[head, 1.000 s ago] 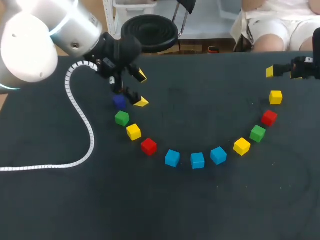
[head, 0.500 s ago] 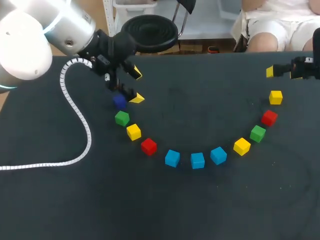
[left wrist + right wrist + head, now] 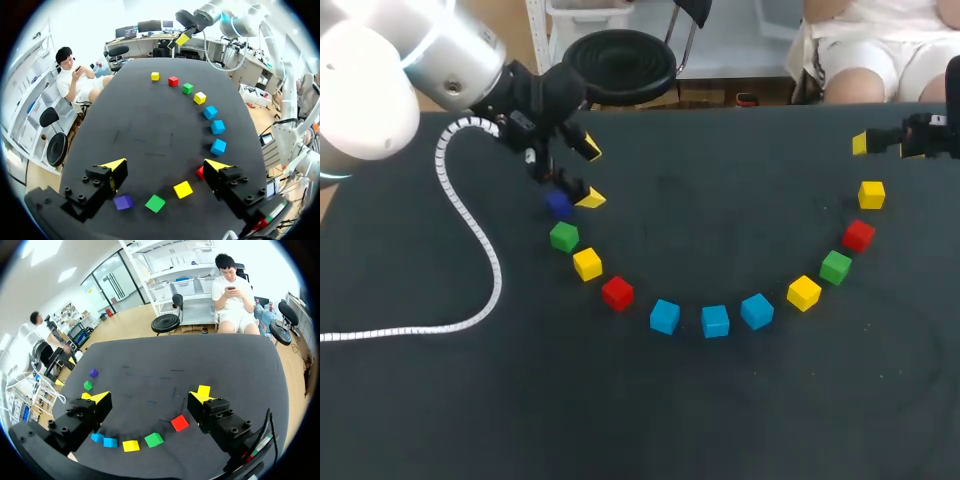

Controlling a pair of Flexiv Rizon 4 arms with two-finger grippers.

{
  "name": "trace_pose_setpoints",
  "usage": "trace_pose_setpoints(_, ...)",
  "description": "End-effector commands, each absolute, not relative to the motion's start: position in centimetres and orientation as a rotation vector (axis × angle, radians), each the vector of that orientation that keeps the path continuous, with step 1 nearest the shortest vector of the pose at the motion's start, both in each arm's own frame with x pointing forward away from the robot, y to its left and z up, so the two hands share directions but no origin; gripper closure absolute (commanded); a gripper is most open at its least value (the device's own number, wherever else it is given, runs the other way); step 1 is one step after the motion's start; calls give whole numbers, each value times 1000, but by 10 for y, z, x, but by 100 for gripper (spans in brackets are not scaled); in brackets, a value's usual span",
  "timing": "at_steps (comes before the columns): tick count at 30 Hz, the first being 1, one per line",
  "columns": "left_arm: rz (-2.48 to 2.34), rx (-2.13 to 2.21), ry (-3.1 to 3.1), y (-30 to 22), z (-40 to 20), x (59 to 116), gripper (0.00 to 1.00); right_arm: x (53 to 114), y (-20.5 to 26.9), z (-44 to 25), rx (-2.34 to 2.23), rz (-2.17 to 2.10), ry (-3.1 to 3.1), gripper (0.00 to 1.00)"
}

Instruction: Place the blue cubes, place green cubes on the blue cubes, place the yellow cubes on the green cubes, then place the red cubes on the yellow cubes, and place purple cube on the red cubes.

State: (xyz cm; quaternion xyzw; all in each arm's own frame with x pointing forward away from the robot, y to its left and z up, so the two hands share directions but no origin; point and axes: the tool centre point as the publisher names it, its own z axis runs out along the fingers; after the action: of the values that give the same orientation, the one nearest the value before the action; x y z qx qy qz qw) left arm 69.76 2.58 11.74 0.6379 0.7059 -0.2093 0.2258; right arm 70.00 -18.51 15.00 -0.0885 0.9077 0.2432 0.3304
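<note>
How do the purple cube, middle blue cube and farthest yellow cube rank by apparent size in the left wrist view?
1. purple cube
2. middle blue cube
3. farthest yellow cube
Nearness to the camera drives this order; their true sizes may well match.

Head view: high behind the robot, looking down on the whole black tabletop (image 3: 640, 400).
Left wrist view: low and close over the small purple cube (image 3: 123, 202), facing along the table's length to its far end.
Right wrist view: farther off, facing back across the table from the opposite end.
Shared: all three take in the arc of small coloured cubes (image 3: 715, 321).
</note>
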Motion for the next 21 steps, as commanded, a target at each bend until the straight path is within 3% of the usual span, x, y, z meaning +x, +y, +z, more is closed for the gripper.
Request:
trace_pose_setpoints(1, -594, 1773, 1944, 21, 115, 709, 0, 700, -185, 150, -231, 636, 2374, 0)
trace_pose_setpoints(21, -595, 1779, 1953, 17, 113, 713, 0, 700, -185, 150, -231, 636, 2374, 0)
